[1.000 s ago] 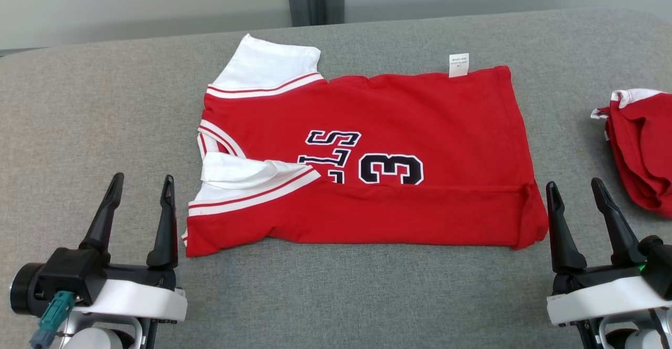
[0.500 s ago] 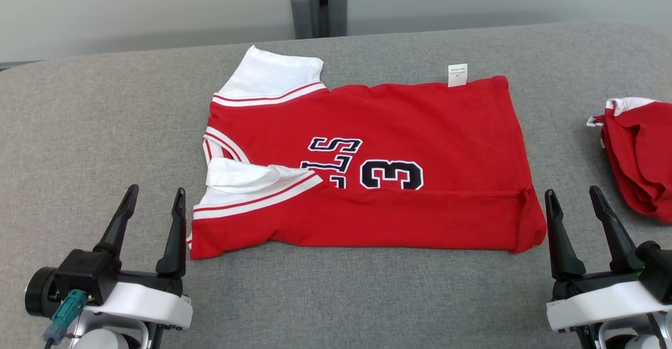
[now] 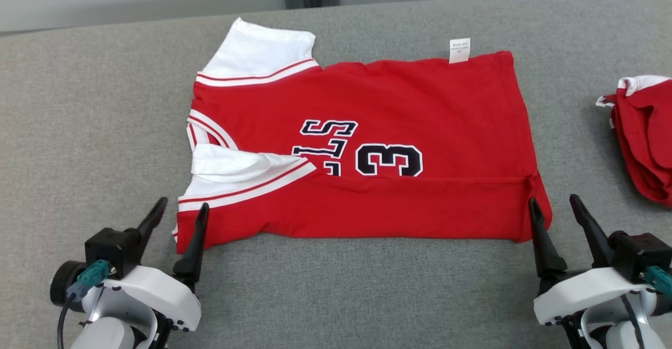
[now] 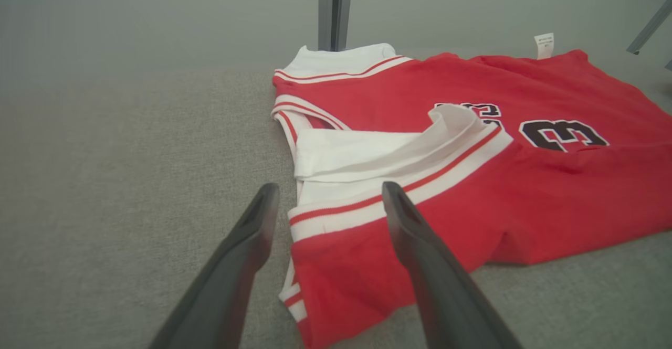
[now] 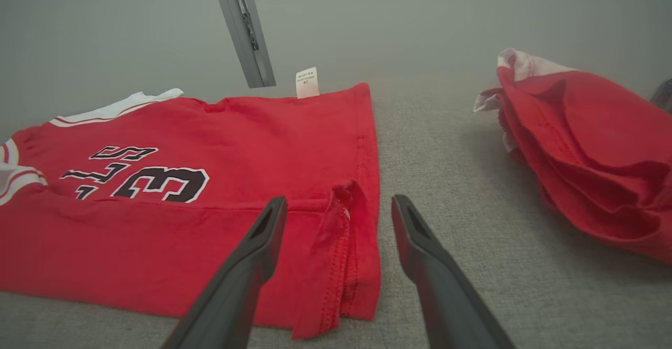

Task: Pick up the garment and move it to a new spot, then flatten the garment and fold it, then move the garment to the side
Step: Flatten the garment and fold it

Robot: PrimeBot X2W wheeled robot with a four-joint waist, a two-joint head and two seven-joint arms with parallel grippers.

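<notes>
While the garment [image 3: 367, 102] lies spread across the middle of the grey padded surface [image 3: 84, 128], its near long edge is seen folded up to just below the black number 3 [image 3: 389, 160], and one white sleeve [image 3: 236, 165] is laid back across the red. A white label [image 3: 459, 50] is seen poking out at the far edge. The left gripper [image 3: 184, 203] is held wide apart at the near left corner, nothing grasped; in the left wrist view that striped corner is framed between its jaws. The right gripper [image 3: 553, 199] is likewise spread and empty at the near right corner, where the bunched hem is framed between its jaws in the right wrist view. Contact with the cloth cannot be judged. A second red garment [image 3: 648, 134] is heaped well apart at the right edge.
</notes>
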